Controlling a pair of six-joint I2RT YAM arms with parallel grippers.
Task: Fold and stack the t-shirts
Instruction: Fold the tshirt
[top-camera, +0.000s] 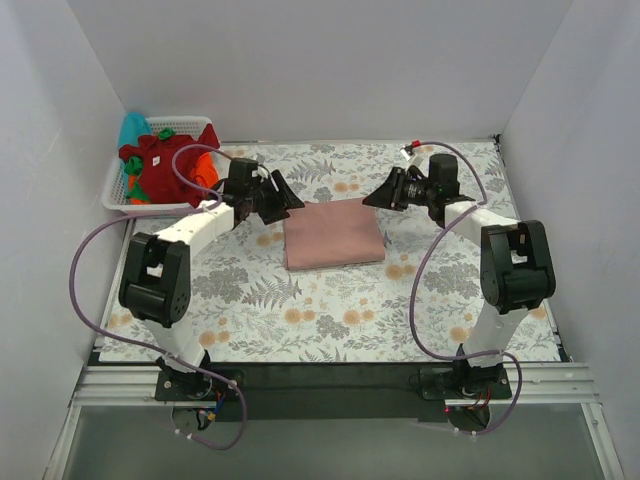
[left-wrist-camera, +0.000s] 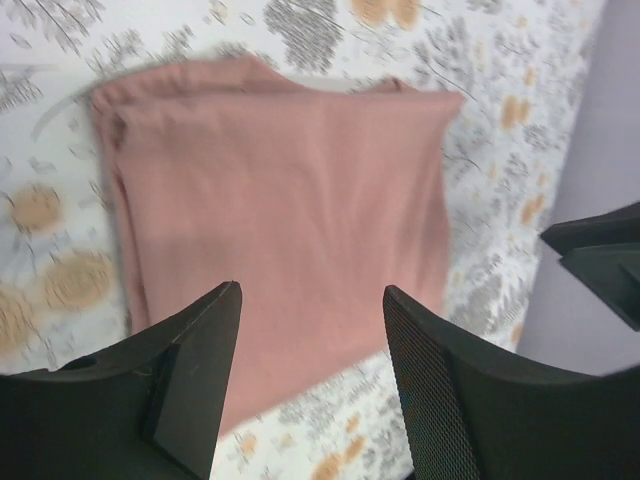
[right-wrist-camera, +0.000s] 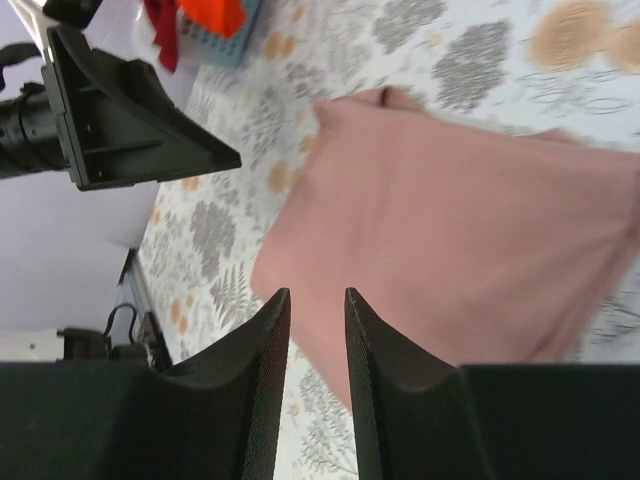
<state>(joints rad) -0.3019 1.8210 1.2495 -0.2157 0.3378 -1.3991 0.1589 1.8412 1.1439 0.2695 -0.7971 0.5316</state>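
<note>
The pink tee (top-camera: 335, 233) lay folded into a neat rectangle in the middle of the floral cloth (top-camera: 300, 310), flat, plain side up, no print showing. Both arms were reaching in over it from either side, and neither was touching it!

The left gripper (top-camera: 285, 200) hung just off the tee's left edge. From its own wrist camera the fingers (left-wrist-camera: 200, 360) were spread wide, with the pink fabric showing through the gap below them and nothing between them.

Over on the right, the right gripper (top-camera: 378, 197) hovered by the tee's far right corner. Its fingers (right-wrist-camera: 262, 380) were all but pressed together, only a thin slit left, and they pinched nothing. The tee sat beyond the tips in that view, a little blurred at its edges.

Back in the far left corner, the white basket (top-camera: 120, 190) sat half off the cloth against the wall. A dark red tee (top-camera: 155, 160) was heaped on top, an orange one (top-camera: 205, 168) poked out at its right side, and a teal one (top-camera: 133, 128) stuck up behind. All three were crumpled.
</note>
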